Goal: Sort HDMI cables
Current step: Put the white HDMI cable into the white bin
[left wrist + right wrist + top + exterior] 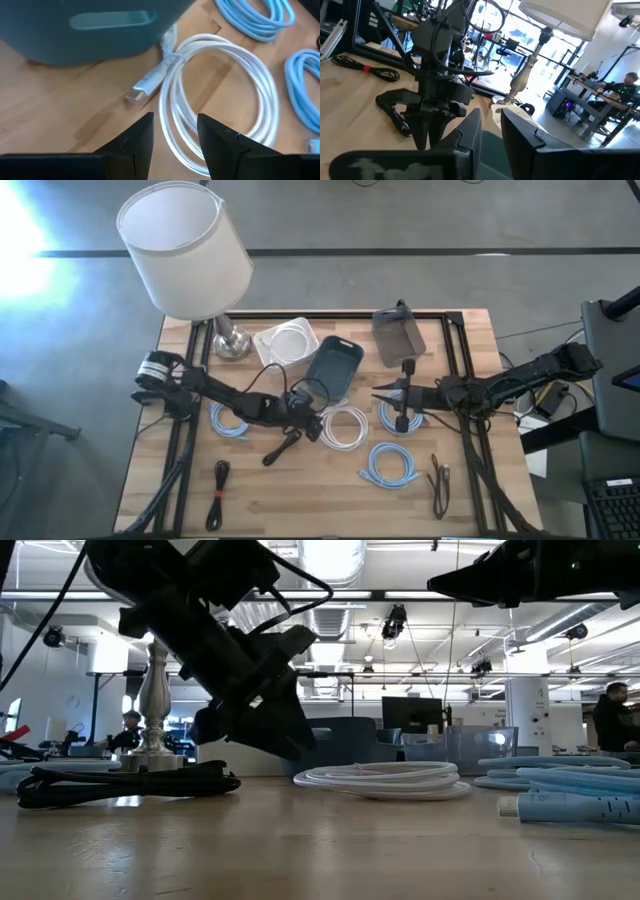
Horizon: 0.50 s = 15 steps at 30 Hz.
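On the light wooden table (300, 500), a black folded cable bundle with a red tie (219, 492) lies near the front left corner. Behind it, a light-blue coiled cable (230, 423) sits partly under the left arm. A white-shaded lamp on a silver base (190, 255) stands at the back left. Another black cable bundle (283, 444) lies just beside the left gripper (312, 427), whose fingers (141, 140) are parted with nothing between them, poised over the rim of a white coiled cable (345, 426) at mid-table. A white square bin (285, 343) holds a second white coil (294, 338); a dark blue-grey bin (334, 365) lies beside it, and a grey bin (398, 335) farther right. A light-blue coil (391, 464) rests near the front, another light-blue coil (400, 417) lies under the right gripper (384, 392), whose fingers (470, 130) stand slightly apart, empty. A dark brownish cable bundle (440, 484) lies front right.
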Each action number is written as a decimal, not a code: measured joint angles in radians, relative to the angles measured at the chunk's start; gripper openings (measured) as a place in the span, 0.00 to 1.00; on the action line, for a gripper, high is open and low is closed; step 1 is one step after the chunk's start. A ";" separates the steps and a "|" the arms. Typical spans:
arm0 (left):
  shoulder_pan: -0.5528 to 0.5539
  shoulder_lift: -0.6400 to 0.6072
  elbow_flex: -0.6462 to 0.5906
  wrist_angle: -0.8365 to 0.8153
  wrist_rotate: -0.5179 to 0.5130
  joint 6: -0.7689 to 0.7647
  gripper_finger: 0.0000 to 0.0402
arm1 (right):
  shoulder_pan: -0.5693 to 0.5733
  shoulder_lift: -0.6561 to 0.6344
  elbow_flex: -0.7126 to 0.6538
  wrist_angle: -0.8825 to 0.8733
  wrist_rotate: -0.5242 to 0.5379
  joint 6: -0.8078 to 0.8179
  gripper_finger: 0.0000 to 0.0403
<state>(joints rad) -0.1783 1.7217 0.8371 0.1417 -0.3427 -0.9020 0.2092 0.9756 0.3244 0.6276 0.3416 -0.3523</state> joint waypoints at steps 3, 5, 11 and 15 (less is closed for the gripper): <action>0.000 0.011 -0.002 0.003 -0.018 0.000 0.38 | 0.000 0.000 0.000 0.014 0.000 0.002 0.17; 0.000 0.026 -0.002 0.024 -0.022 0.000 0.38 | 0.000 0.000 0.000 0.018 0.000 0.002 0.17; 0.000 0.079 0.000 0.084 -0.004 -0.042 0.38 | 0.000 0.000 0.000 0.022 -0.001 0.029 0.17; -0.001 0.104 0.023 0.085 0.004 -0.039 0.38 | 0.000 0.000 0.000 0.021 -0.001 0.065 0.17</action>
<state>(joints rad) -0.1791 1.8259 0.8604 0.2269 -0.3392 -0.9411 0.2092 0.9756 0.3244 0.6488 0.3407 -0.2876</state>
